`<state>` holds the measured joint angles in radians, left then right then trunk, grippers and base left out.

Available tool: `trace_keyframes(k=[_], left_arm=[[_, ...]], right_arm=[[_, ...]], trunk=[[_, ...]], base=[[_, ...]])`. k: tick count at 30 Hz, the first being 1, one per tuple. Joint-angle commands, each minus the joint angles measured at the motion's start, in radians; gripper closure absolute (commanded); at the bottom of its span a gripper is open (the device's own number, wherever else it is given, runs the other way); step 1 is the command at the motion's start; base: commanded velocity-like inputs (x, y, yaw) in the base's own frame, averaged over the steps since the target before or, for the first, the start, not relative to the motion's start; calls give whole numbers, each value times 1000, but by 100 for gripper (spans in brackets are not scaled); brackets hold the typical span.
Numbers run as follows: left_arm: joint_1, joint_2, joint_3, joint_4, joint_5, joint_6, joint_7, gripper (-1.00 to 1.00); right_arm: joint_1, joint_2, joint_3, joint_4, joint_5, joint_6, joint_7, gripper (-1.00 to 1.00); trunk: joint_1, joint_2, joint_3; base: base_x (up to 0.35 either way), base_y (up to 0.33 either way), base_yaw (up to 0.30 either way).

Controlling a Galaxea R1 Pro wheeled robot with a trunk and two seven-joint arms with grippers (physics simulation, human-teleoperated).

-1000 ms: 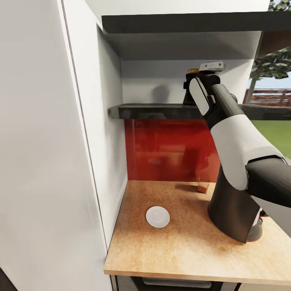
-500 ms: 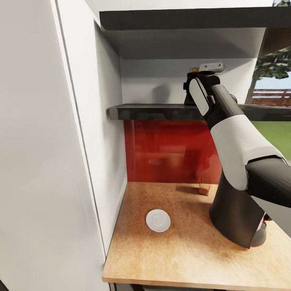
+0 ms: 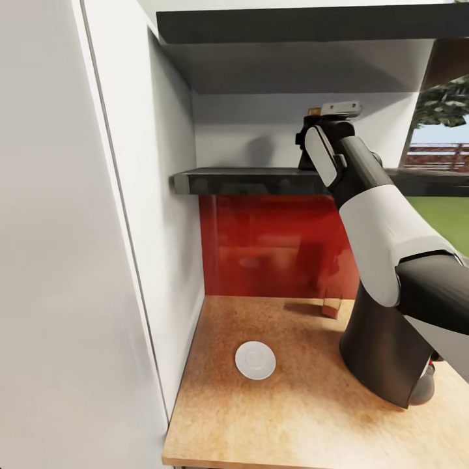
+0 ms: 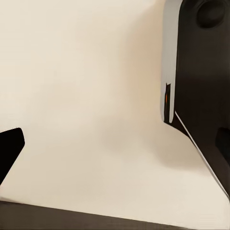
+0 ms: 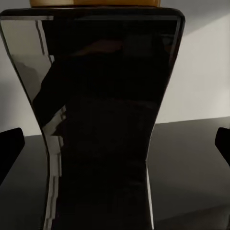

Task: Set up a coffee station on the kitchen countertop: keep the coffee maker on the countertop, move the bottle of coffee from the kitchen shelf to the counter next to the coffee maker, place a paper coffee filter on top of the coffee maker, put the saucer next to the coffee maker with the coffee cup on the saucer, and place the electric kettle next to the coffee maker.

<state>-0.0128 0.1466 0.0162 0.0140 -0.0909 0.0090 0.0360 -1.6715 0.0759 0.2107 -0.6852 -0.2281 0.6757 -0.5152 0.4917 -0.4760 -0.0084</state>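
A tall white cabinet side (image 3: 71, 260) is seen along the left of the head view, with a red backsplash (image 3: 273, 244) at the far end of the wooden countertop (image 3: 286, 404). A dark kitchen shelf (image 3: 247, 180) is mounted above the backsplash, under a second dark shelf (image 3: 293, 23) higher up. The right arm (image 3: 384, 234) is raised from the lower right up to shelf height, its gripper (image 3: 312, 140) held at the bottle of coffee (image 5: 103, 120) standing on the kitchen shelf. In the right wrist view the bottle — dark, glossy, waisted, with a golden cap at its top — is seen upright between the two fingertips (image 5: 10, 143), which are spread wide at either edge and are not touching it. The saucer (image 3: 255, 360), small and white, lies flat on the countertop, left of the arm and well below the bottle. In the left wrist view the left gripper (image 4: 115, 143) is held before a pale surface, its fingers apart with nothing between them.
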Motion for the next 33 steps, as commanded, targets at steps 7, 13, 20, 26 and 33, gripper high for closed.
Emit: trace_keyframes(k=[7, 13, 20, 26, 33], left_arm=[[-1, 1, 3, 1, -9, 8, 4, -100], [-1, -1, 3, 1, -9, 8, 4, -100], [-1, -1, 2, 1, -9, 8, 4, -100], [-1, -3, 2, 1, -9, 8, 4, -100], [-1, -5, 1, 1, -10, 8, 4, -100]], right_arm=[[-1, -1, 5, 0, -11, 2, -9, -100], [-1, -1, 4, 0, -11, 2, -9, -100], [0, -1, 4, 0, -10, 2, -9, -100], [0, -1, 4, 0, -10, 2, -9, -100], [0, -1, 4, -4, -10, 2, -9, -100]], trunk=[[0, -1, -1], [0, -1, -1], [0, -1, -1], [0, -1, -1], [0, -1, -1]], base=[[20, 9, 0], [64, 64, 0], [24, 5, 0], [99, 0, 0], [11, 0, 0]])
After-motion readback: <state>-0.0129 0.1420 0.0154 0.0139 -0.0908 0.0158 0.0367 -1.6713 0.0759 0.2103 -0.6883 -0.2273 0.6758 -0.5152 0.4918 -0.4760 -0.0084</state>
